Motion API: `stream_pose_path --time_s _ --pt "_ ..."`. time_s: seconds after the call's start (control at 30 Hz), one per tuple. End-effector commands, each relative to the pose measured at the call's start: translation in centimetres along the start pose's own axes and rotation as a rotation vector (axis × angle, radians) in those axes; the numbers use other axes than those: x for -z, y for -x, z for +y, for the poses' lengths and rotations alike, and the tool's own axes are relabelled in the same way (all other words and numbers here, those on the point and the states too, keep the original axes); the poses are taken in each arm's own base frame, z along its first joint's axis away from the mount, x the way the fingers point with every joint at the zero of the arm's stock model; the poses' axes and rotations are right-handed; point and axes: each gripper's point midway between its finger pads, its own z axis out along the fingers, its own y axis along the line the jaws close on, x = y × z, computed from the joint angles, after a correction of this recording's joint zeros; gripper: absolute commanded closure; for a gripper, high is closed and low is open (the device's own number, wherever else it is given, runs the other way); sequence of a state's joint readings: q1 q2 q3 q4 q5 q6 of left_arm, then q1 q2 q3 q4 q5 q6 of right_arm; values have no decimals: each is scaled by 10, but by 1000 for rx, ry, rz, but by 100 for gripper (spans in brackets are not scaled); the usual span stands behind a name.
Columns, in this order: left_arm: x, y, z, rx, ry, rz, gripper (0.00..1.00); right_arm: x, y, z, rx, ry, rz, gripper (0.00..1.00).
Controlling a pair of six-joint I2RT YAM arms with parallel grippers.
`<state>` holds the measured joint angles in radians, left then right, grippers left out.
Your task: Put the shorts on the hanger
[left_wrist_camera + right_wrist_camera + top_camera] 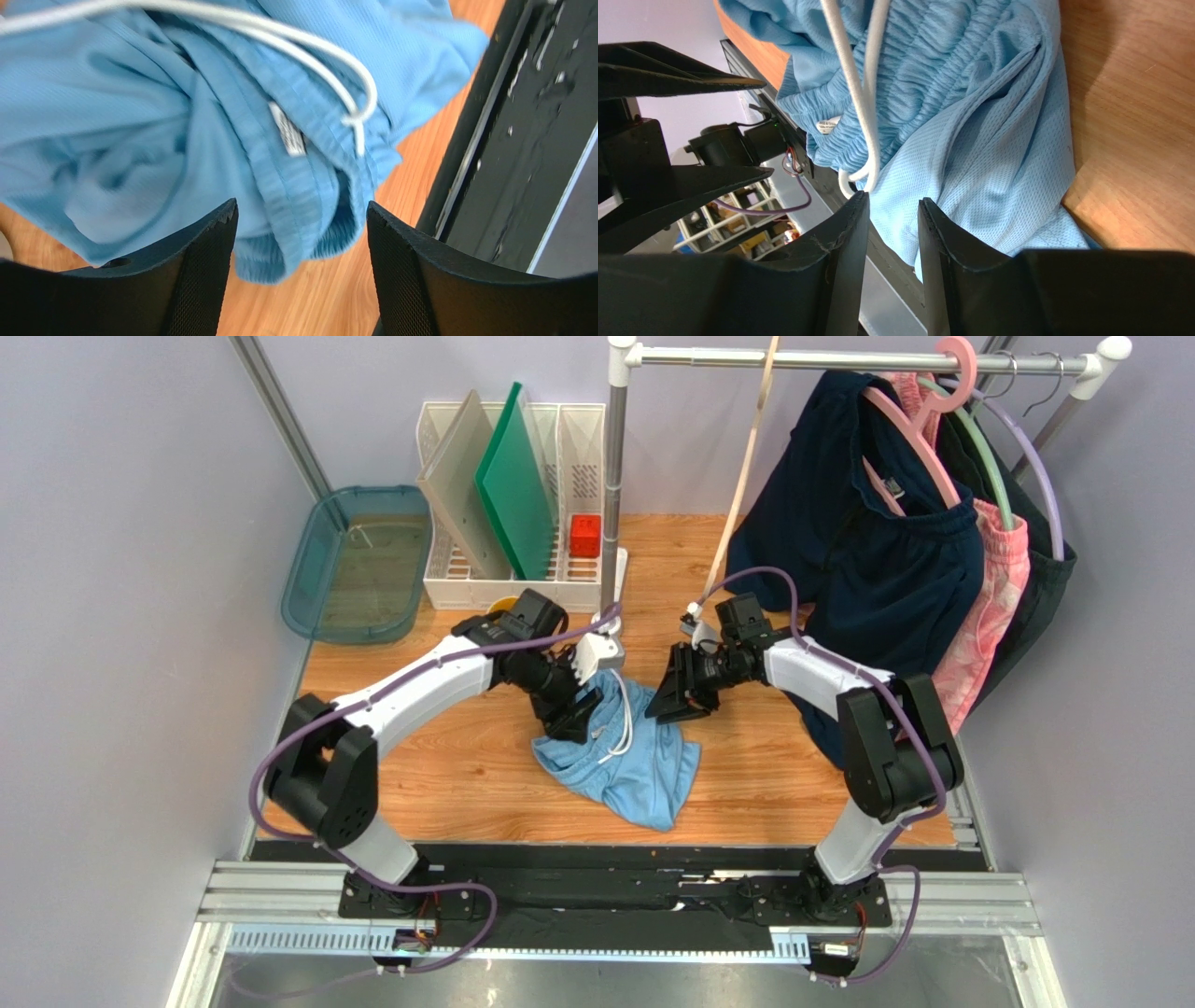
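Left gripper (302,210) spread, straddling the shorts (638,763) waistband. Right gripper (894,203) nearly together at the fabric; can't tell if it's pinching. Shorts lie bunched on the table (421,784) between my arms, hanger (744,462) leaning off the rail (842,359) behind. Risk: I nip only the drawstring (337,63) and the cloth slips out.

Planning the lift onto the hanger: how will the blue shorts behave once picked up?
Probably floppy: the shorts lie crumpled in soft folds on the table, so they should sag from any grip. Likely light, given the thin mesh weave. The loose drawstring may dangle and snag.
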<state>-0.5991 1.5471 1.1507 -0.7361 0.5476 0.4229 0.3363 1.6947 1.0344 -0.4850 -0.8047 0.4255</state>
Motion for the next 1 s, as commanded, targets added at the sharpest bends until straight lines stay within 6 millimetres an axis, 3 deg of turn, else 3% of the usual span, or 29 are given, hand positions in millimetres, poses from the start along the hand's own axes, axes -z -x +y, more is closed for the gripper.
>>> stream_pose_path --time_s 0.0,0.13,0.33,0.43,0.63,0.73,0.77,0.83,0.97 --pt "-1 57 11 99 -2 -138 29 -5 24 21 -27 89 -60 64" --pt "-5 44 16 121 22 -116 29 -12 42 26 -15 109 -81 64" --pt "8 33 23 169 67 -141 28 -25 60 27 -27 118 -78 62" --pt "18 27 28 189 91 -156 28 -32 64 36 -14 136 -73 61" --pt "33 16 35 214 129 -158 28 -44 61 31 -27 129 -47 63" --pt "38 13 36 218 138 -157 28 -45 54 31 -30 140 -28 70" --pt "39 11 36 220 139 -151 28 -43 50 32 -30 148 -22 79" --pt "42 11 38 218 145 -155 28 -39 43 33 -30 156 -13 87" --pt "46 9 38 222 147 -159 28 -15 27 54 33 191 -21 94"
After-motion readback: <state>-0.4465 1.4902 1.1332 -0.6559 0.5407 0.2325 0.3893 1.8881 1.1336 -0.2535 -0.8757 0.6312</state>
